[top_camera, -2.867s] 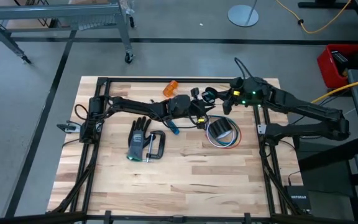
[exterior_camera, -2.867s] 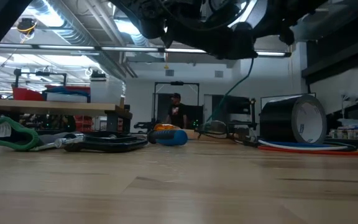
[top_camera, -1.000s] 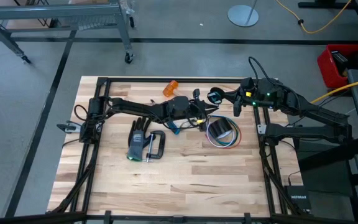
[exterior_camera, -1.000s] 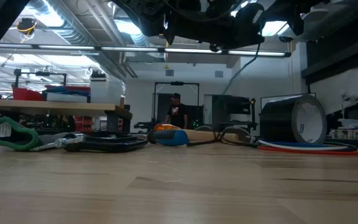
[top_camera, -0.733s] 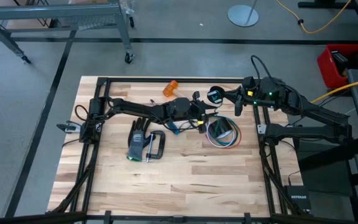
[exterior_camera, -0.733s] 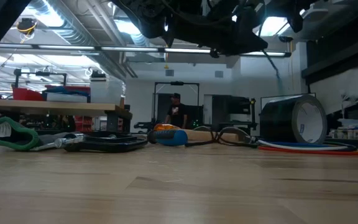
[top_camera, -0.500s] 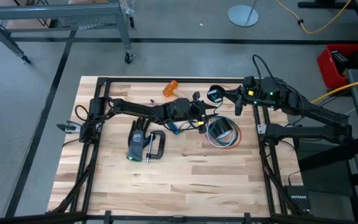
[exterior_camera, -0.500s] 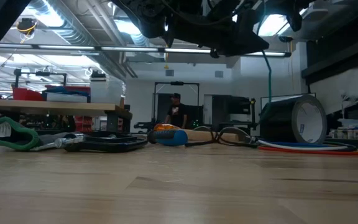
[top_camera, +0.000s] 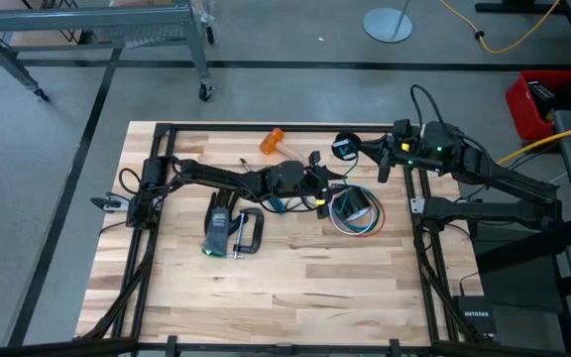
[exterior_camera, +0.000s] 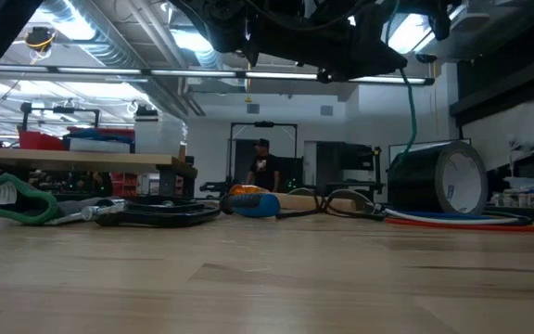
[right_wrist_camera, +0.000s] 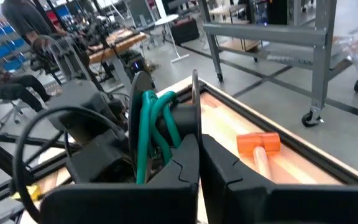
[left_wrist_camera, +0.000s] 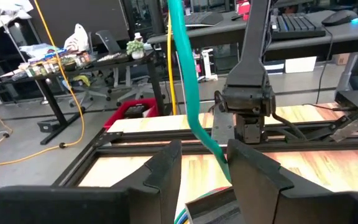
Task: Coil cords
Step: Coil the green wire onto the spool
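The teal-green cord [right_wrist_camera: 146, 134] is wound in a few turns on a small dark spool [right_wrist_camera: 140, 118] that sits just ahead of the right end effector [right_wrist_camera: 199, 149], up off the bench near its far right corner; the right end effector's fingers are pressed fully together, and what they pinch there cannot be made out. From the spool the cord runs down toward the left end effector [left_wrist_camera: 202, 163], which hovers over the middle of the bench near its far edge. There the cord passes between the parted fingers [left_wrist_camera: 166, 168] without being gripped. Just right of the left end effector, the bundle of red, white and blue wires [top_camera: 365, 224] lies looped on the bench around a roll of dark tape [top_camera: 352, 204]. An orange-headed mallet [top_camera: 275, 141] lies by the far edge. A black glove [top_camera: 220, 220] and a clamp [top_camera: 249, 234] lie left of centre. In the low view a person [exterior_camera: 263, 167] stands far back in the room.
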You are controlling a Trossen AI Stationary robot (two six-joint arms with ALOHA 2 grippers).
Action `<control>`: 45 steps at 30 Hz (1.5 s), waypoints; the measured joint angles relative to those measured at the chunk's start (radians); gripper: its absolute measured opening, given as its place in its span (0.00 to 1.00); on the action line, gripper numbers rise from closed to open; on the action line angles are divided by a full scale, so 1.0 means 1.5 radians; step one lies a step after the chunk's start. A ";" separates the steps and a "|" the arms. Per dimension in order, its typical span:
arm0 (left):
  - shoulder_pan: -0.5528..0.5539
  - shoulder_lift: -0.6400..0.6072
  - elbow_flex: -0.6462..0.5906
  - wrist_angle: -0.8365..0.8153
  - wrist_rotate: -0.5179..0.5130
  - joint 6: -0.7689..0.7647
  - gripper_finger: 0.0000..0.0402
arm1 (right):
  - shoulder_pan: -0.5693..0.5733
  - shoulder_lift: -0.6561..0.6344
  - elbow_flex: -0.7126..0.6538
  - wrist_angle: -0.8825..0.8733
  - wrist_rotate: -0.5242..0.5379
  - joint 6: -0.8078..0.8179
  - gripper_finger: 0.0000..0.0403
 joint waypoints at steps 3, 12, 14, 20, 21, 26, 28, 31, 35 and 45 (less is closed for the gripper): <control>0.001 0.000 0.000 0.000 0.000 0.000 0.30 | 0.000 -0.008 0.000 0.004 0.000 0.000 0.00; 0.001 0.000 0.000 0.001 0.000 0.000 0.30 | 0.000 -0.018 0.000 0.016 0.000 -0.002 0.00; 0.001 0.000 0.000 0.001 0.009 0.000 0.30 | 0.000 -0.018 -0.001 0.031 0.000 -0.013 0.00; 0.001 -0.001 0.001 0.002 0.028 0.000 0.30 | 0.000 -0.011 -0.001 0.044 0.001 -0.023 0.00; 0.001 -0.001 0.001 0.002 0.029 0.000 0.30 | 0.000 -0.009 -0.001 0.045 0.003 -0.024 0.00; 0.001 -0.001 0.001 0.008 0.040 0.000 0.30 | 0.000 0.008 -0.001 0.082 0.004 -0.035 0.00; 0.001 -0.001 0.001 0.008 0.052 0.000 0.30 | 0.000 0.015 -0.001 0.097 0.001 -0.037 0.00; -0.002 -0.001 0.001 0.007 0.053 0.000 0.30 | 0.000 0.024 -0.001 0.098 0.001 -0.054 0.00; -0.003 -0.001 0.001 0.006 0.055 0.000 0.30 | 0.000 0.032 -0.001 0.108 0.001 -0.059 0.00; -0.003 -0.001 0.001 -0.005 0.055 0.000 0.12 | 0.000 0.035 -0.001 0.115 0.001 -0.068 0.00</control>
